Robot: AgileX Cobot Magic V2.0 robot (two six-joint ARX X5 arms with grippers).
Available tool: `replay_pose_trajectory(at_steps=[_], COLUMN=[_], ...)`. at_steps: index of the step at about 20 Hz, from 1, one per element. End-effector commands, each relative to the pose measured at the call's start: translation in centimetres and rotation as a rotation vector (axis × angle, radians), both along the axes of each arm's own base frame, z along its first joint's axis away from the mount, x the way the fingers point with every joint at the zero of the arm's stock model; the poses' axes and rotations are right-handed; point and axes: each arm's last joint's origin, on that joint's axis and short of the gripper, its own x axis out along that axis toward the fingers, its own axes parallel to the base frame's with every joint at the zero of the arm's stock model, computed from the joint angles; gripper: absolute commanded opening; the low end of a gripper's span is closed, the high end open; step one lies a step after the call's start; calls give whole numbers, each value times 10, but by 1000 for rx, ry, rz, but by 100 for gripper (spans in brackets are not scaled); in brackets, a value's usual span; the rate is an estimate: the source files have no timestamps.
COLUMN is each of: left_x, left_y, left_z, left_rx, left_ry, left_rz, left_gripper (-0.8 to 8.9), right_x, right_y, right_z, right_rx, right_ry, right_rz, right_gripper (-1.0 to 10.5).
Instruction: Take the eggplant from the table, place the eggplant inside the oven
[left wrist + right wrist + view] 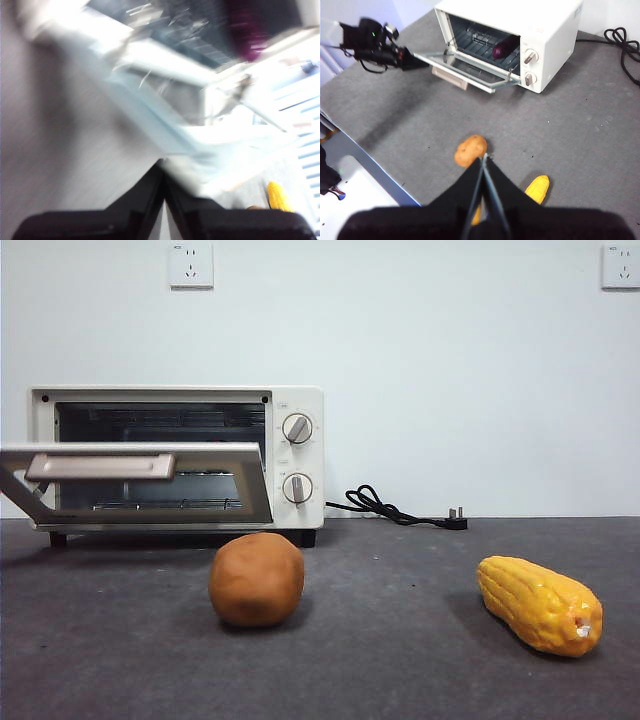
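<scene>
The eggplant [502, 47], small and dark purple, lies on the wire rack inside the cream-white oven [555, 30]. The oven door [465, 67] hangs open. In the blurred left wrist view the eggplant [247, 30] is a purple smear inside the oven [165, 55]. My left gripper [164, 172] is shut and empty; the right wrist view shows the left arm [375, 45] beside the door's outer edge. Over the table [580, 125], my right gripper [484, 159] hangs shut and empty high up and well back from the brown lump. In the front view the oven [297, 400] stands at the back left and the eggplant is hidden.
A brown potato-like lump [256, 579] sits mid-table in front of the oven. A yellow corn cob [540, 604] lies to its right. The oven's black cord and plug [400, 510] trail along the back. The open door [140, 465] juts out over the table.
</scene>
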Motion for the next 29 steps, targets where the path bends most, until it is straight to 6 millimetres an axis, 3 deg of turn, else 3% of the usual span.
replay_pose_trajectory(at_steps=[1, 9, 18, 29], left_x=[1, 6, 22, 34], left_y=[-6, -24, -52, -66], left_z=[12, 46, 51, 59], left_rx=[-2, 124, 280, 409], left_ry=[-41, -170, -224, -310], left_rz=[-6, 17, 54, 163], left_gripper=[-6, -6, -6, -6], right_x=[-2, -6, -10, -10], right_y=[-1, -3, -5, -5], right_z=[-3, -2, -2, -2], right_rx=[-27, 2, 20, 22], right_ry=[9, 19, 20, 21], right_rz=[11, 57, 80, 79], right_gripper=[-12, -12, -12, -12])
